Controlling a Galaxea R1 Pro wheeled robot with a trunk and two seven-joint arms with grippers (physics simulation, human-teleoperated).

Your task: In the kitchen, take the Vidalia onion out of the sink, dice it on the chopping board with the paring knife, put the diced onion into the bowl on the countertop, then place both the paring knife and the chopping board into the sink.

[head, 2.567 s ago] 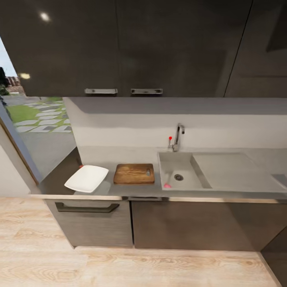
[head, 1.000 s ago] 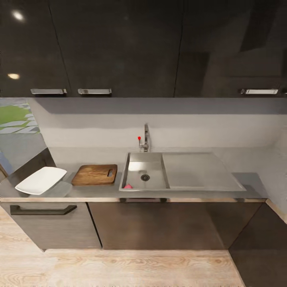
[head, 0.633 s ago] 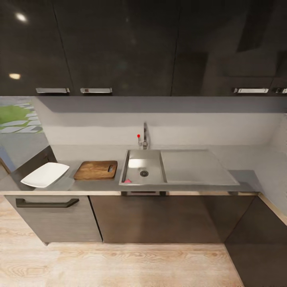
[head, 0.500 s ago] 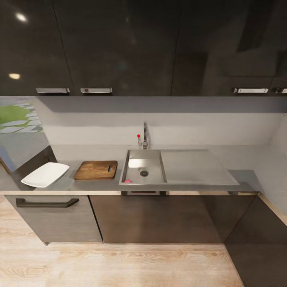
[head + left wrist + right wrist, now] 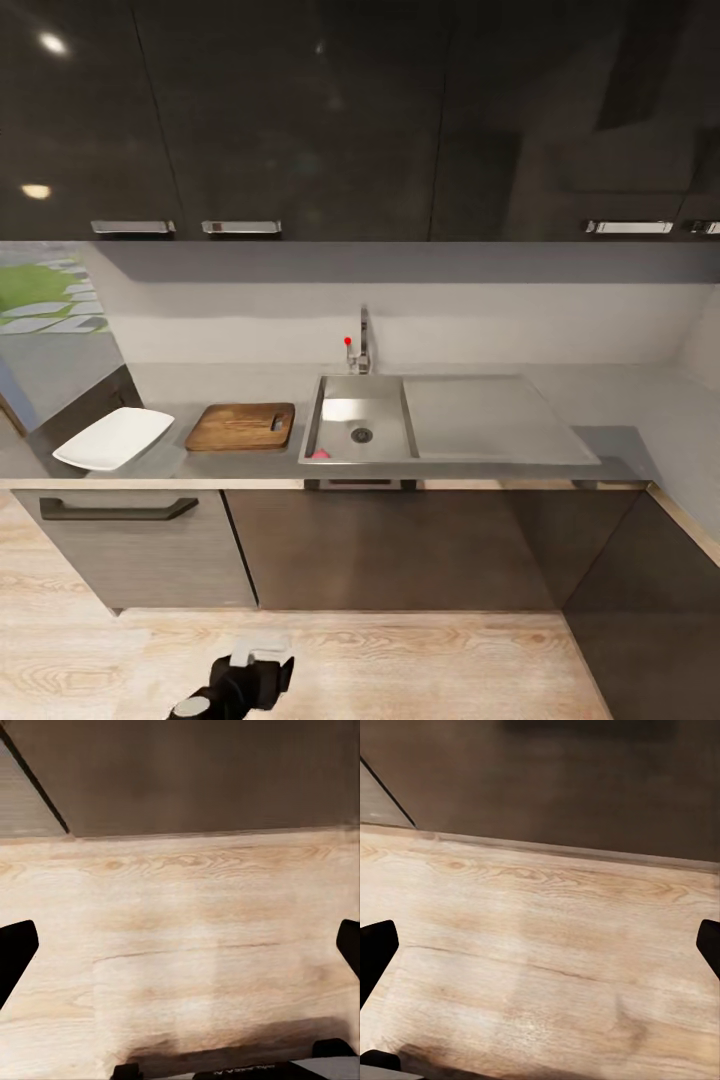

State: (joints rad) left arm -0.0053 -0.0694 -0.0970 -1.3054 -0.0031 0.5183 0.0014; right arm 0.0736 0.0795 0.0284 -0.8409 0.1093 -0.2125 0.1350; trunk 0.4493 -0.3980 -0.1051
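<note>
Change: against the head view of half a second ago, the left arm with its left gripper point(image 5: 240, 683) has risen into the lower edge of the picture, over the pale wood floor point(image 5: 400, 665); counter and camera hold as they were. Reading: the drive-up looks finished and the reach is starting; nothing is grasped yet.

Left gripper point(image 5: 180, 945): fingers spread wide, empty, aimed at floor and cabinet base.
Right gripper point(image 5: 540, 945): fingers spread wide, empty, likewise aimed at the floor.

Sink point(image 5: 410, 420): far ahead of and above the left gripper, slightly to its right.
Onion: taken to be the pinkish lump point(image 5: 319, 454) at the basin's near left corner; too small to confirm.
Chopping board point(image 5: 241, 426): ahead of the left gripper, just left of the sink.
Bowl point(image 5: 113, 438): ahead and left, left of the board, on the countertop point(image 5: 620, 440).
Paring knife: not made out.
</note>
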